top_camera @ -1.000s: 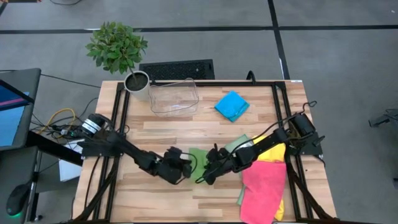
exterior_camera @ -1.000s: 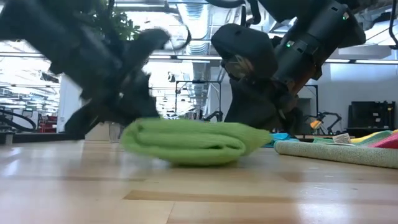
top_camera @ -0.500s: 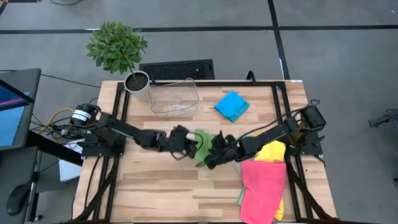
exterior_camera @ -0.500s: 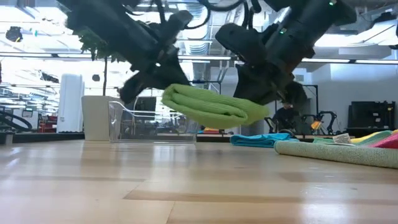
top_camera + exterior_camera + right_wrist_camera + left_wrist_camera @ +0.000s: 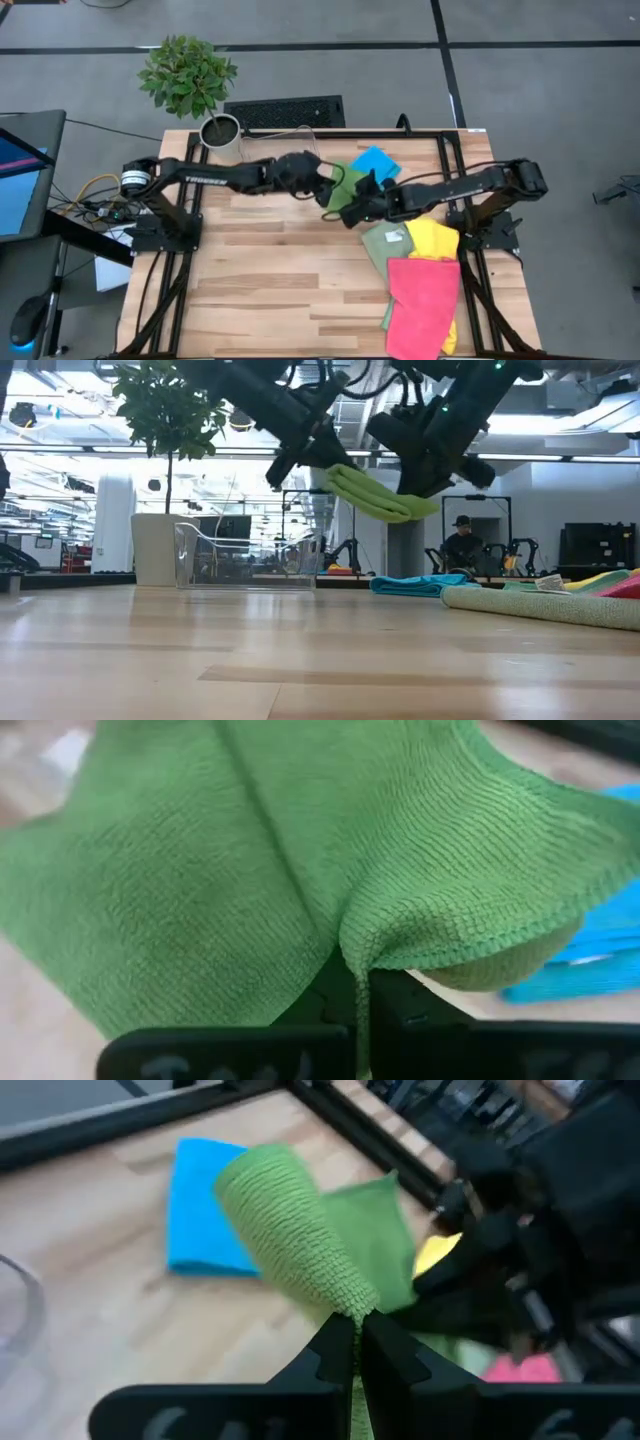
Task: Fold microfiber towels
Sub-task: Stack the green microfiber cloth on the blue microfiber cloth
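Overall, the wooden table carries the whole scene, with a black frame along its edges. Both dark arms reach in toward the middle of the far half, the left arm from the left side and the right arm from the right side, and they meet over the boards.

On the right side of the table lies a pile of flat cloths: a pink towel nearest the front edge, a yellow towel behind it, and a pale sage towel spread beside and partly under them. A blue towel, folded, lies farther back near the far edge. A clear plastic bin stands at the far left part of the table, and a potted plant in a pale pot stands just beside it at the corner.

The bright green towel, folded into a thick roll, hangs in the air between the two arms, well clear of the table surface and in front of the blue towel. The left gripper has its fingers pinched tight on one end of the bright green towel, with the cloth bunched between them. The right gripper has its fingers closed on the opposite edge of the same towel, with a fold of it drawn down into the pinch.

A person in a cap stands in the room well beyond the table.
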`<state>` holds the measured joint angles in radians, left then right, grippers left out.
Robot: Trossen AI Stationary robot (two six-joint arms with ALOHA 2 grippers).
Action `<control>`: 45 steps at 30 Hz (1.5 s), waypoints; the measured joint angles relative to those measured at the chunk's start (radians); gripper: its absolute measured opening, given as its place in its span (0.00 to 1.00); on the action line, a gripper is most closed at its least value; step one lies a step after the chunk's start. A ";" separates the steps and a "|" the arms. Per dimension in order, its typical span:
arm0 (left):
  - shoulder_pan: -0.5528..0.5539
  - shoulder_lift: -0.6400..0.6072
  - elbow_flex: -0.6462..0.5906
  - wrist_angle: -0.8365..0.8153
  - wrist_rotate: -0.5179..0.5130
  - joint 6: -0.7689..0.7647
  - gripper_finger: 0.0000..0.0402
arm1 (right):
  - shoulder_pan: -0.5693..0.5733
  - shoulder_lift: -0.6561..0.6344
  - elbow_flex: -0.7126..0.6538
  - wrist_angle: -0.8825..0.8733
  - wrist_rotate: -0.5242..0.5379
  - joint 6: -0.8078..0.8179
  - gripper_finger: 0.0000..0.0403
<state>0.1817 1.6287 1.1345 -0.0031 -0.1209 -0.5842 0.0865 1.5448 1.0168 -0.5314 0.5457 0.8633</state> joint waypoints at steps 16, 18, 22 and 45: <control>0.196 0.405 0.468 -0.090 0.257 0.251 0.00 | -0.192 -0.002 -0.031 -0.148 0.035 -0.025 0.05; 0.214 0.462 0.544 -0.132 0.276 0.280 0.00 | -0.227 -0.001 -0.032 -0.154 0.034 -0.037 0.06; 0.257 0.560 0.670 -0.216 0.309 0.311 0.00 | -0.308 -0.001 -0.032 -0.138 0.021 -0.093 0.07; 0.309 0.650 0.765 -0.276 0.341 0.372 0.00 | -0.386 0.105 -0.031 -0.126 -0.023 -0.131 0.07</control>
<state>0.4905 2.2792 1.8997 -0.2790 0.2201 -0.2118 -0.2996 1.6497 0.9859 -0.6570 0.5223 0.7321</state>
